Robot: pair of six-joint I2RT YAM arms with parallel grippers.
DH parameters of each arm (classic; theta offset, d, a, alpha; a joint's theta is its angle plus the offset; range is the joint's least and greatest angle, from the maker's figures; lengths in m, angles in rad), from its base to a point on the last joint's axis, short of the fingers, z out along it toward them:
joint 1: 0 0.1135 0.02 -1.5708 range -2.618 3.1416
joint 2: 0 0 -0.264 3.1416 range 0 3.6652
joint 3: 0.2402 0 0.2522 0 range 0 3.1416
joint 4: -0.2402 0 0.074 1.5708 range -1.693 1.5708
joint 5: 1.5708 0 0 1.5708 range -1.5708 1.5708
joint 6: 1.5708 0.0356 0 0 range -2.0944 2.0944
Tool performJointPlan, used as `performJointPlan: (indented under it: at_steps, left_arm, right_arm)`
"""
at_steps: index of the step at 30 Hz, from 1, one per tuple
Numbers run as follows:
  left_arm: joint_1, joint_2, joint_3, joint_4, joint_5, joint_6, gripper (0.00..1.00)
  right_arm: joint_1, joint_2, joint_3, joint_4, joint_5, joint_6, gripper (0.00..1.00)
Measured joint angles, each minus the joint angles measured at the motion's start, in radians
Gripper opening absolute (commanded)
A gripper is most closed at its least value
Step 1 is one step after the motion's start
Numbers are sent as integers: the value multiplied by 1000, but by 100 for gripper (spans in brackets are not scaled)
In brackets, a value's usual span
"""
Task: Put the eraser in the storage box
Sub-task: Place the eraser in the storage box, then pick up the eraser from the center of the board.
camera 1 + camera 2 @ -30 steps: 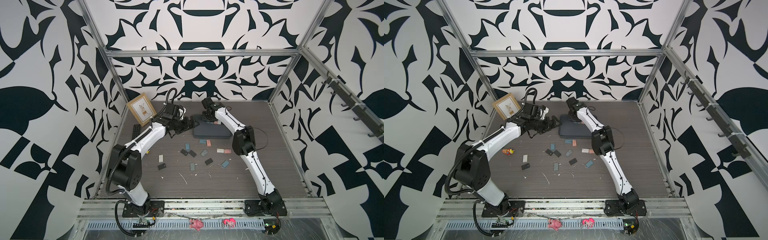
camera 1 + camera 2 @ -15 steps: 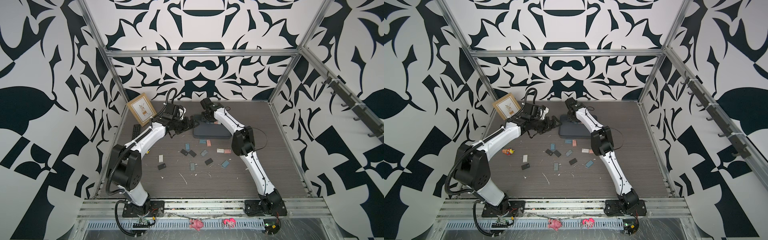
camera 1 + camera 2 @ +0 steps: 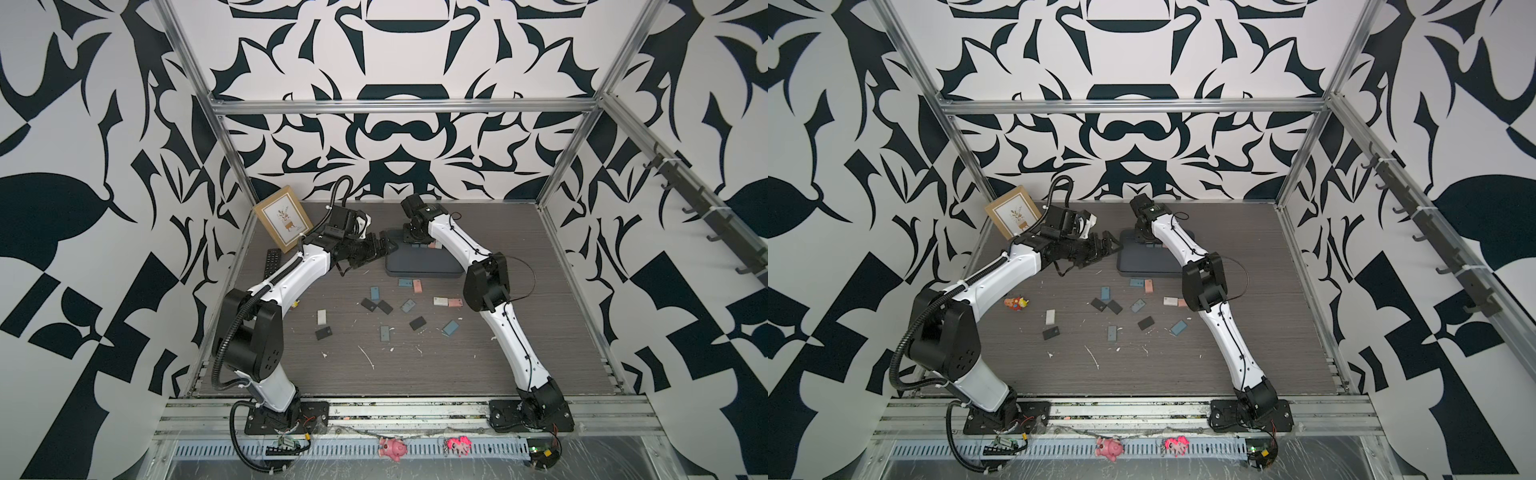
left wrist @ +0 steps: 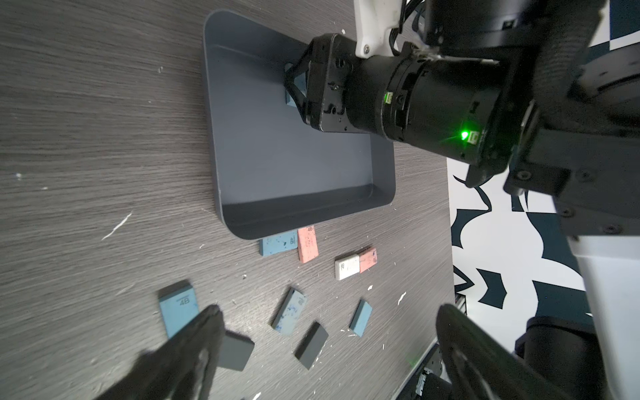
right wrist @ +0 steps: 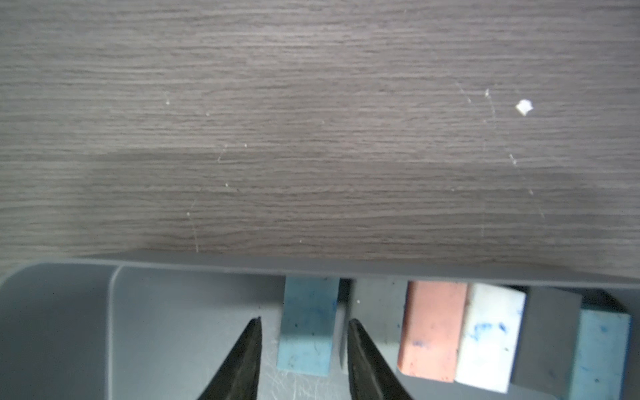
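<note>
Dark tabletop (image 5: 311, 104) holds the storage box (image 5: 173, 329), where the right gripper (image 5: 304, 320), narrowly parted, seemingly releases a blue eraser (image 5: 306, 332); left gripper (image 4: 329, 311) hangs wide.

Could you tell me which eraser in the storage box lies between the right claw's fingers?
The blue eraser at the row's end by the storage box's bare floor; the other blue eraser lies farthest away.

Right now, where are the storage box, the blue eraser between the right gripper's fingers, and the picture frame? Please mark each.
storage box (image 4: 287, 162): left wrist view, its bare floor.
blue eraser (image 5: 308, 329): right wrist view, middle of its top face.
picture frame (image 3: 284, 219): in a top view, its white centre.
</note>
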Motion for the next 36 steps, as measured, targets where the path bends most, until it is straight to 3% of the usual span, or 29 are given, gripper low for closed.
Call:
performJointPlan:
  at_steps: [5,11,18,26,36]
  left_arm:
    - [0,-10,0,-7,-43,18,99]
    - [1,-55,0,-55,-128,46,99]
    - [4,-163,0,-174,-302,86,99]
    - [46,-291,-78,-295,-422,103,99]
    - [145,-304,-241,-401,-427,96,99]
  right_arm:
    - [0,-97,-48,-11,0,-2,53]
    - [0,-288,-154,2,0,-11,72]
    - [3,-449,-359,51,1,-23,94]
    - [54,-648,-706,127,9,-53,98]
    - [257,-936,-1081,257,50,-77,99]
